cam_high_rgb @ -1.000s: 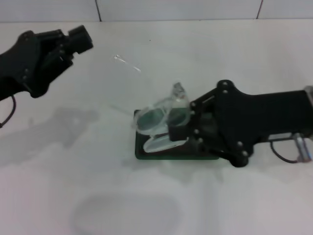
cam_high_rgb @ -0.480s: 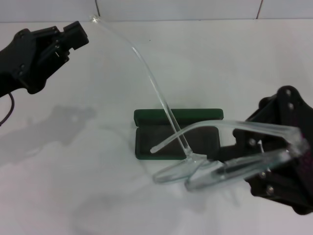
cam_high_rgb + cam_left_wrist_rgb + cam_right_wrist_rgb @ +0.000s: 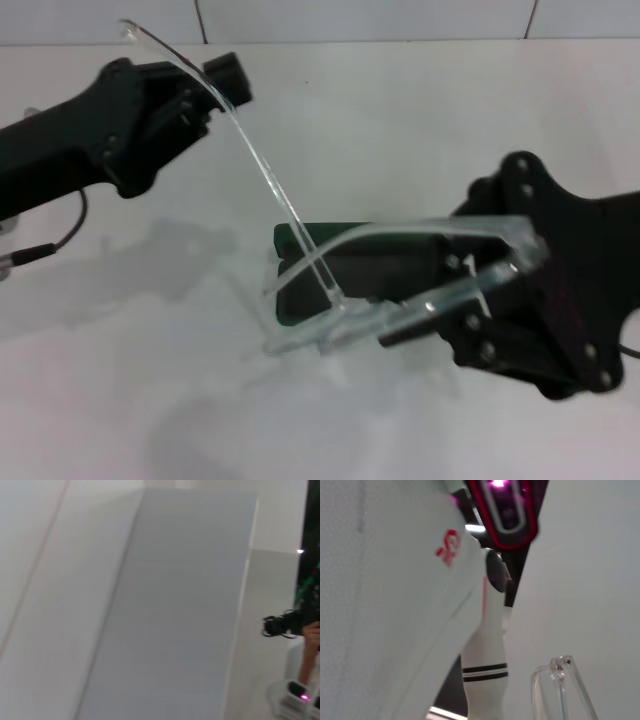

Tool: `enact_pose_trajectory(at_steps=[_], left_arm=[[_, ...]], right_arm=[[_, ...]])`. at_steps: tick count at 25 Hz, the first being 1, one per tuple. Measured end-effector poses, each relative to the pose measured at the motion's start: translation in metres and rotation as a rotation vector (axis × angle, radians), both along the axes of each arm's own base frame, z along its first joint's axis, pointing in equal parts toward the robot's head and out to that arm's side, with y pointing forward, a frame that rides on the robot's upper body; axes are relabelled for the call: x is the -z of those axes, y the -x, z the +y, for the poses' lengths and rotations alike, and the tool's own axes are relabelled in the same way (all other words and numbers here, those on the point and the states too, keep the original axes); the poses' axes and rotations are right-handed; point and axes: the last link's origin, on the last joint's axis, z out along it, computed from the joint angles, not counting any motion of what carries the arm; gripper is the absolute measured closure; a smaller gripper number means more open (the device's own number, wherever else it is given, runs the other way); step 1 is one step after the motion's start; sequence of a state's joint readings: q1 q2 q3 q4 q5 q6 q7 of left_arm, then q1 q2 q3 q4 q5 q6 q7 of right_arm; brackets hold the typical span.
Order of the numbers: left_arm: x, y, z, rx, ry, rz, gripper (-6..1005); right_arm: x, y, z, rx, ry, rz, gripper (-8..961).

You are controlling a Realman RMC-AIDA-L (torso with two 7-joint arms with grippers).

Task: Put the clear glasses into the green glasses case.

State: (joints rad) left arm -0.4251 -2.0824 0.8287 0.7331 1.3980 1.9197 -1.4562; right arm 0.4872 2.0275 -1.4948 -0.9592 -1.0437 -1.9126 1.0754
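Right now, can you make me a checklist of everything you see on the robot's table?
Surface: white table, bare around the case.
Job's things: clear glasses held up off the table, temple arms unfolded, one rising toward the left tool; green glasses case open beneath them.
Clutter: nothing seen.
Grippers: right tool shut on the clear glasses at one end of the frame; left tool raised beside the temple tip, fingers unclear.
Cables: dark cable hanging under the left arm.
Surroundings: tiled wall behind the table.
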Motion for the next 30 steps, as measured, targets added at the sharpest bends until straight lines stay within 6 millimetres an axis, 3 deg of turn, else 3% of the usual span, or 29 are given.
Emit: enact_pose_trajectory(at_steps=[7,30], left_arm=[[0.009,-0.011,0.001,0.045,0.046,0.003,911],[0.011,-0.018,-0.011,0.113,0.101,-0.046,910]], right_arm=[[0.009,-0.003,0.011,0.042,0.013,0.008,885],[0.018,-0.016,0.021,0.149,-0.01,-0.014,886]])
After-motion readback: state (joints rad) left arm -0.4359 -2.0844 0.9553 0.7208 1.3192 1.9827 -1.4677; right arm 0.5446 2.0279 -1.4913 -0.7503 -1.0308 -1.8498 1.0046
